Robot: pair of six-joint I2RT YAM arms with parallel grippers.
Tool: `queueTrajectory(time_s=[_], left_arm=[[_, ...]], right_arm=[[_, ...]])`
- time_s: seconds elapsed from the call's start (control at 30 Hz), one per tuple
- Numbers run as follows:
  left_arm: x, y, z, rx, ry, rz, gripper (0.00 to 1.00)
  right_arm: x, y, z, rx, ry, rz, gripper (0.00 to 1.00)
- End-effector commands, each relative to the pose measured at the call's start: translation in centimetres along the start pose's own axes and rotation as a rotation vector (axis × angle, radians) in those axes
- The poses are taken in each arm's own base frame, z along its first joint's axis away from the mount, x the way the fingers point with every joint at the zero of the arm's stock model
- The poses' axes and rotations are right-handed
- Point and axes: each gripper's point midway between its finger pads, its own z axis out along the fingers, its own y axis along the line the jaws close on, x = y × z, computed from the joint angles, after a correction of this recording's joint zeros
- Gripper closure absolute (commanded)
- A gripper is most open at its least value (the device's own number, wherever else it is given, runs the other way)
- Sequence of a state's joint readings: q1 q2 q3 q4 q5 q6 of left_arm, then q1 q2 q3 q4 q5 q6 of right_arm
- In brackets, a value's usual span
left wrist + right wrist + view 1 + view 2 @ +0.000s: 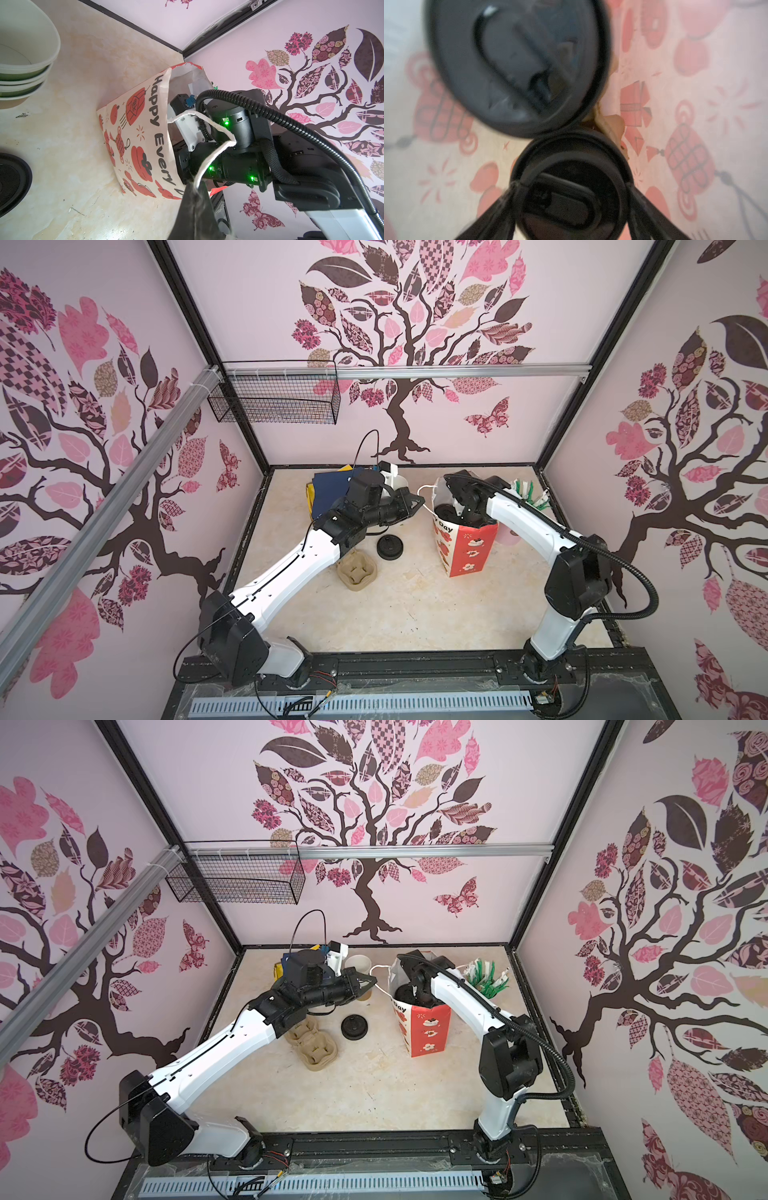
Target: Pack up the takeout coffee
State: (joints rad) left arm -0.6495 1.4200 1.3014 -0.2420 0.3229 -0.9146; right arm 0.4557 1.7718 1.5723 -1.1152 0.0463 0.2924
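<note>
Fingers (508,199) of the right gripper (571,184), pointing down inside the paper bag (469,547), flank one lidded cup (571,199) directly beneath them, clamped or slack cannot be told; the second lidded cup (517,62) stands just beside it beyond the tips, while the closed left gripper (194,188) pinches the bag handle (233,142).
</note>
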Motion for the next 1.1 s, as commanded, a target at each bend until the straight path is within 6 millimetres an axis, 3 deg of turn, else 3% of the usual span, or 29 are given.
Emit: queueTrajectory(time_s=[0.0,0.23,0.73,1.07], left_arm=[[-1.3,-2.7,-0.7,0.056,-0.034,0.041,1.00],[-0.7,-2.9,-0.4,0.060,-0.013,0.042,1.00],[0.2,-3.6,-0.5,0.069,0.017,0.052,1.00],[-0.5,-4.2,-1.7,0.070,-0.028,0.072,1.00]], right_arm=[[0.4,-0.1,-1.9,-0.021,0.007,0.028,0.13],[-1.0,0.3,-4.5,-0.055,-0.074,0.062,0.07],[-2.6,0.1,-6.6,-0.061,-0.184,0.116,0.07],[-1.8,-1.9,-6.1,0.044,-0.179,0.131,0.01]])
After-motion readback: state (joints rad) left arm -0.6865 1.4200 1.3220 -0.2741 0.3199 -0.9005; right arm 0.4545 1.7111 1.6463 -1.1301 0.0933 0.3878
